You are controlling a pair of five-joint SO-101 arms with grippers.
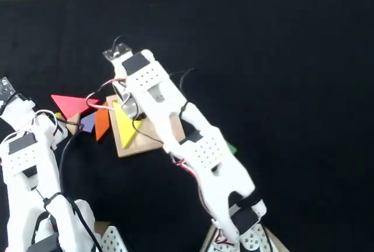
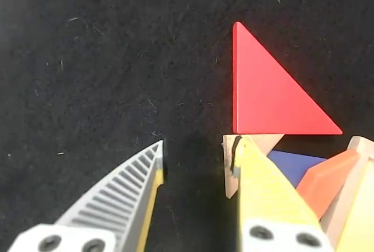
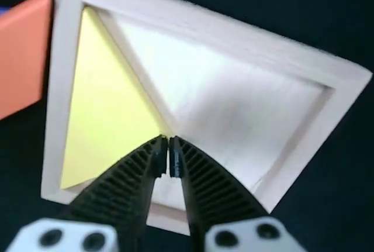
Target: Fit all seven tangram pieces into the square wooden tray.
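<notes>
Two grippers are logged. The right gripper [image 3: 168, 144] is seen with its black ridged fingers [image 3: 134, 173] pressed together and nothing held between them. The tips are placed over the square wooden tray [image 3: 204, 25], at the inner corner of the large yellow triangle [image 3: 105, 109]. Contact with the tray floor cannot be judged.

The left gripper [image 2: 197, 145] is seen with its fingers spread apart, bare black cloth [image 2: 87, 47] between them and nothing gripped. One tip is placed at the edge of a small tan piece [image 2: 263, 142], near the large red triangle [image 2: 269, 88].

Progress: one piece, the yellow triangle, is judged seated, flat along one side of the tray. The remaining floor is bare wood. Outside the tray, clustered on one side, are noted:
- the red triangle
- the tan piece
- a blue piece [image 2: 295, 167]
- an orange piece [image 2: 327, 177], set against the tray's outer rim

A green piece [image 1: 232, 148] is glimpsed on the opposite side, largely covered by the right arm [image 1: 204, 158]. Six pieces are counted in all. The task is judged to be at an early stage, with most of the fitting left.

Views compared: the bare tray floor and the seating of the yellow triangle are given by the right wrist view, where from above the arm covers much of the tray. The green piece and the overall layout are added by the high view. The outline of the red triangle and the overlap of the blue, orange and tan pieces are added by the left wrist view.
</notes>
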